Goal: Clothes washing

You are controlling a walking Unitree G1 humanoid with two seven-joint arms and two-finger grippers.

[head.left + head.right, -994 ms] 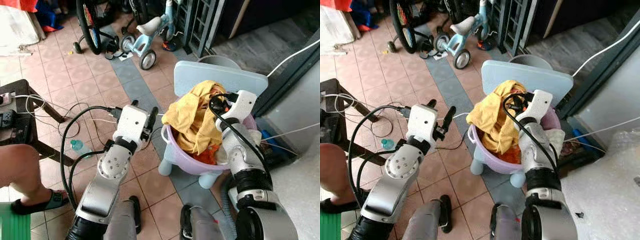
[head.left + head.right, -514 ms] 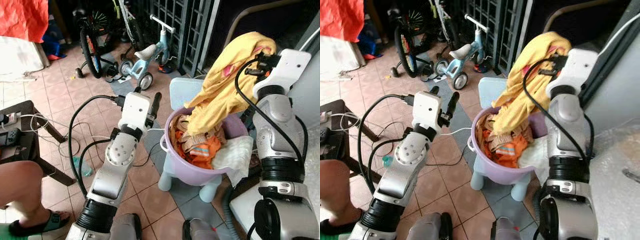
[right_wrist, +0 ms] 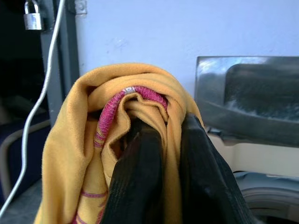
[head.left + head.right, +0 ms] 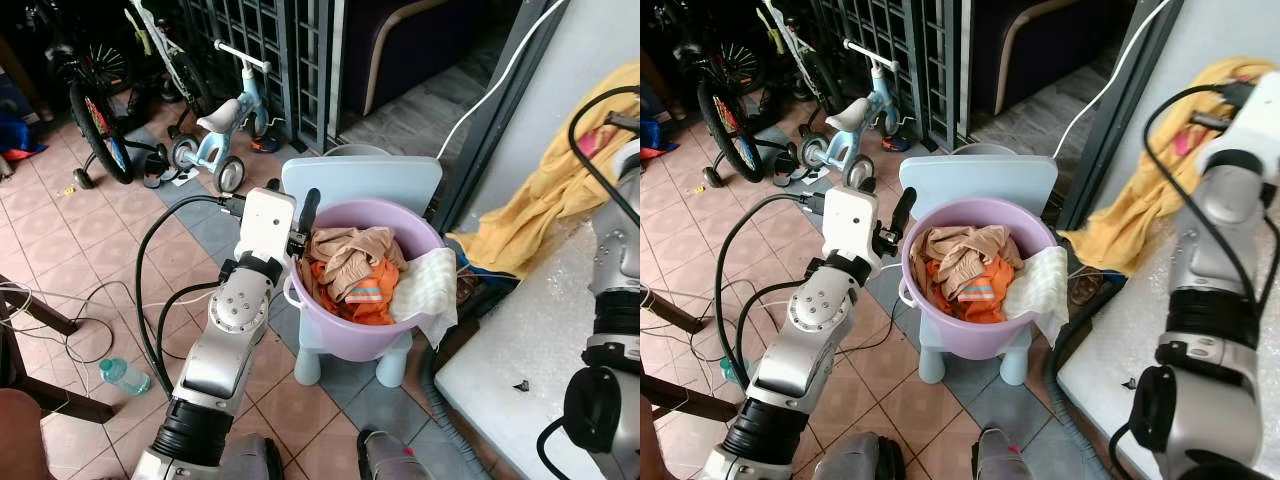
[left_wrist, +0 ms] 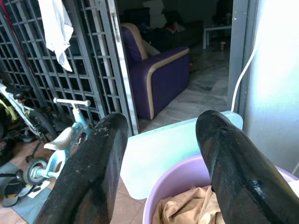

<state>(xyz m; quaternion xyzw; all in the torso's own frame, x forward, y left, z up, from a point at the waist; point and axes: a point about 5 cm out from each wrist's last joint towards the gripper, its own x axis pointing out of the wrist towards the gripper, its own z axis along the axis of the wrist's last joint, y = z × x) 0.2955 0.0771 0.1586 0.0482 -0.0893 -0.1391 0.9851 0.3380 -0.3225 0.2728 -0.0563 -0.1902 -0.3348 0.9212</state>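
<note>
Pinching a yellow garment (image 3: 88,140), the right gripper (image 3: 170,154) holds its trailing hem clear of the purple tub (image 4: 350,335); the left gripper (image 5: 161,168) gapes empty.

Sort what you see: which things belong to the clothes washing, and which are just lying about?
Belongs to the job: yellow garment clamped in the right gripper; purple basin with orange clothes and a white cloth.

Lying about: blue tricycle, bicycle, water bottle.

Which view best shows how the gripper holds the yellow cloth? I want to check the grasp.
The right wrist view: the right gripper has its fingers pinched on a bunched fold of the yellow cloth. Both eye views show the cloth hanging from the raised arm, grasp hidden.
</note>
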